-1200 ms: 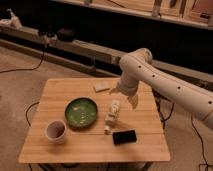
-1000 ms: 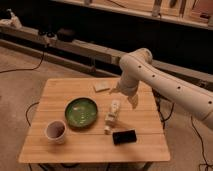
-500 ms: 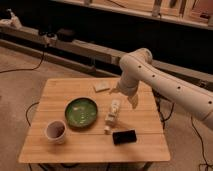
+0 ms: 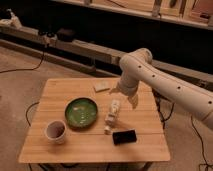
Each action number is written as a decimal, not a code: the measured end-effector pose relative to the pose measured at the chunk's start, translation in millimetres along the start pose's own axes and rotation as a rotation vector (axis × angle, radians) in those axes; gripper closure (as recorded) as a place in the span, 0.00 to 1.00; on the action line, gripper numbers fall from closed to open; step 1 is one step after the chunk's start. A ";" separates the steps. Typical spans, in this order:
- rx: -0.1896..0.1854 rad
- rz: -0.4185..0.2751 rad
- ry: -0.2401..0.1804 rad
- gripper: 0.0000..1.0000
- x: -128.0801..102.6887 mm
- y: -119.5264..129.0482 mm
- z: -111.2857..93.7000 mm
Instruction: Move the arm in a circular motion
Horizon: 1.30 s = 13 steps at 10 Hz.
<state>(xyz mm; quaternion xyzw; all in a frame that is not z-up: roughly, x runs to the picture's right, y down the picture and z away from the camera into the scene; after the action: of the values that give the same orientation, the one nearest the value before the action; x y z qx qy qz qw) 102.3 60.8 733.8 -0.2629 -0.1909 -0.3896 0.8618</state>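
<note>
The thick white arm (image 4: pixel 165 80) of rounded segments with small dark dots reaches in from the right edge, bends at an elbow near the table's back right, and turns down. Its small gripper (image 4: pixel 131 100) hangs well above the wooden table (image 4: pixel 55 92), to the right of a white bottle (image 4: pixel 112 115) lying on its side. The gripper touches nothing that I can see.
On the table are a green bowl (image 4: pixel 81 112), a white cup (image 4: pixel 55 131) at the front left, a black phone (image 4: pixel 124 136) near the front edge and a pale flat piece (image 4: pixel 101 86) at the back. Cables and a low rail run behind.
</note>
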 end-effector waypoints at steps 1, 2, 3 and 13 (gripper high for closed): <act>0.000 0.000 0.000 0.20 0.0 0.0 0.0; 0.000 0.000 0.000 0.20 0.0 0.0 0.0; 0.000 0.000 0.000 0.20 0.0 0.0 0.0; -0.009 -0.002 -0.023 0.20 -27.0 42.1 -6.7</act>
<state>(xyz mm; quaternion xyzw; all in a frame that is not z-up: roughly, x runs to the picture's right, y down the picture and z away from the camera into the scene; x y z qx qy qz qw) 118.8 95.7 701.2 -0.2710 -0.1993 -0.3885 0.8578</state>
